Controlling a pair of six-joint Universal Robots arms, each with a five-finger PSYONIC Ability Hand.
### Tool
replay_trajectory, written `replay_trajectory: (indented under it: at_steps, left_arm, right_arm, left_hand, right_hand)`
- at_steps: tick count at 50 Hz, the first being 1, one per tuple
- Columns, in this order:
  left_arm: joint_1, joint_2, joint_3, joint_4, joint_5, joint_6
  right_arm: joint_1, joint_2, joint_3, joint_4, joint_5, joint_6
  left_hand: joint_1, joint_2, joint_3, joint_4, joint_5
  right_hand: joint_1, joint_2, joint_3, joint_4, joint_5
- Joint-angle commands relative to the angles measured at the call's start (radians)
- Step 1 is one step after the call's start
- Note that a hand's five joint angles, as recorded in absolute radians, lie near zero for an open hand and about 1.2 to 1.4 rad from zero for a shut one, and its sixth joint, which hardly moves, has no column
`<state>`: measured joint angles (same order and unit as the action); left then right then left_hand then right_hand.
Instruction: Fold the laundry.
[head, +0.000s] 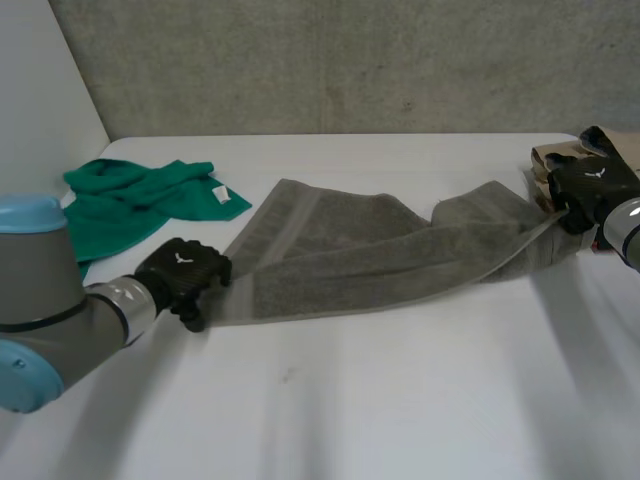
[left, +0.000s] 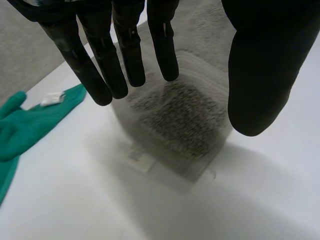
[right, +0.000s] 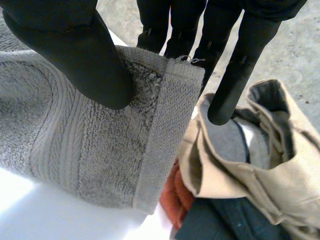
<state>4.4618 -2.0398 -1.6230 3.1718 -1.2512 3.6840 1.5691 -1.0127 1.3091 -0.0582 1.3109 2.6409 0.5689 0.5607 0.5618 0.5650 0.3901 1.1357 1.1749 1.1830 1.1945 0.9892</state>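
Grey towel (head: 380, 255) stretched over the white table (head: 400, 400) between my two hands.
The right wrist view shows my right hand (right: 85, 55) pinching a towel corner between thumb and straight fingers, beside a pile of clothes (right: 250, 165). The left wrist view shows my left hand (left: 255, 65) spread over the opposite corner, near a green cloth (left: 30, 125).
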Motion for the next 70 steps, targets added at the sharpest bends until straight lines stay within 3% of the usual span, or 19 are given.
replay_trajectory:
  at_steps: [1,11,24,34,37,39,43,49,55,60,67,70]
  left_arm:
    - [-0.075,-0.065,0.052,0.007,-0.059,-0.001]
    - [-0.144,-0.151,0.158,0.022,-0.194,-0.004]
    - [-0.173,-0.232,0.281,0.045,-0.255,0.034]
    - [-0.17,-0.31,0.365,0.06,-0.286,0.134]
    - [-0.165,-0.324,0.385,0.076,-0.287,0.166]
    - [-0.159,-0.33,0.4,0.097,-0.289,0.18]
    - [-0.15,-0.318,0.404,0.115,-0.298,0.183]
    - [-0.108,-0.168,0.332,0.088,-0.318,0.159]
    - [-0.021,0.197,0.241,-0.009,-0.278,0.097]
    - [0.025,0.51,0.291,-0.122,-0.182,-0.059]
    - [0.082,0.537,0.422,-0.222,-0.137,-0.24]
    - [0.077,0.497,0.448,-0.242,-0.146,-0.251]
  right_arm:
    - [-0.003,-0.007,0.03,-0.015,-0.001,0.025]
    - [-0.012,-0.026,0.084,-0.041,-0.01,0.024]
    - [-0.043,-0.044,0.124,-0.055,-0.047,0.022]
    - [-0.066,-0.046,0.139,-0.055,-0.064,0.022]
    - [-0.069,-0.046,0.144,-0.055,-0.068,0.022]
    - [-0.073,-0.052,0.148,-0.054,-0.07,0.022]
    - [-0.075,-0.072,0.156,-0.043,-0.068,0.021]
    - [-0.084,-0.162,0.182,0.024,-0.068,-0.022]
    - [-0.132,-0.375,0.168,0.156,-0.081,-0.133]
    - [-0.13,-0.524,0.06,0.17,-0.081,-0.07]
    - [-0.133,-0.598,-0.051,0.21,-0.105,0.06]
    - [-0.135,-0.575,-0.065,0.215,-0.124,0.077]
  left_hand:
    - [0.103,0.111,0.11,0.106,0.107]
    - [0.015,0.023,0.022,0.018,0.019]
    - [-0.021,-0.013,-0.014,-0.017,-0.016]
    - [0.067,0.075,0.074,0.071,0.071]
    - [0.395,0.403,0.402,0.399,0.399]
    - [0.82,0.828,0.827,0.824,0.824]
    - [0.827,0.836,0.835,0.831,0.832]
    - [0.827,0.836,0.835,0.831,0.832]
    - [0.827,0.836,0.835,0.831,0.832]
    - [0.827,0.836,0.835,0.831,0.832]
    - [0.827,0.836,0.835,0.831,0.832]
    - [0.827,0.836,0.835,0.831,0.832]
  right_hand:
    - [0.261,0.221,0.213,0.202,0.233]
    - [0.261,0.221,0.213,0.202,0.233]
    - [0.261,0.221,0.213,0.202,0.233]
    - [0.261,0.221,0.213,0.202,0.233]
    - [0.261,0.221,0.213,0.202,0.233]
    - [0.261,0.221,0.213,0.202,0.233]
    - [0.261,0.221,0.213,0.202,0.233]
    - [0.261,0.221,0.213,0.202,0.233]
    - [0.261,0.221,0.213,0.202,0.233]
    - [0.261,0.221,0.213,0.202,0.233]
    - [0.261,0.221,0.213,0.202,0.233]
    - [0.261,0.221,0.213,0.202,0.233]
